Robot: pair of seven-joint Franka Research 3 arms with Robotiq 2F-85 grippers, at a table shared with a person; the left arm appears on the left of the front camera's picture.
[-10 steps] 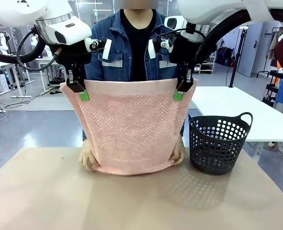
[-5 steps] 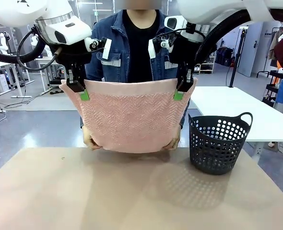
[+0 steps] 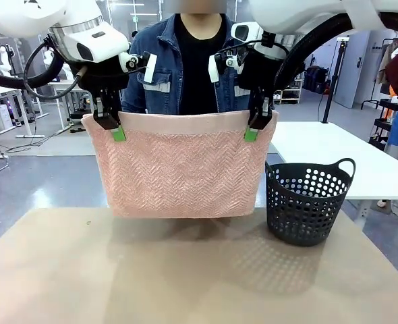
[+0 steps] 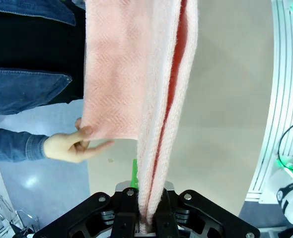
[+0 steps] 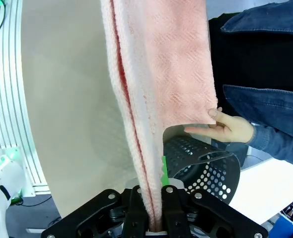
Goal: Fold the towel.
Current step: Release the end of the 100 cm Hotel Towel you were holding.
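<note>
Front view: the person's (image 3: 185, 61) hands and lower torso are hidden behind the towel (image 3: 182, 169). The arms are cut off at the top edge.

Towel: hangs above the table (image 3: 185, 277), clear of it. Long axis level, running 9 to 3 o'clock. Smooth band along the top edge, free edge pointing to 6.

Left gripper (image 3: 118, 131): at the towel's 10 o'clock corner, jaws clamped tight on the cloth. Right gripper (image 3: 251, 133): at the 2 o'clock corner, likewise clamped on it.

Left wrist view: fingertips buried in the pink folds. The towel runs up toward 12 in layers with a dark gap between them. One hand (image 4: 69, 146) at 9 o'clock pinches the corner of the far layer.

Right wrist view: same layered drape. The other hand (image 5: 231, 129) at 3 o'clock holds that layer's corner.

Basket (image 3: 307, 202): dark, perforated, on the table at 4 o'clock of the towel. Its left rim is just beside the cloth; contact unclear.
</note>
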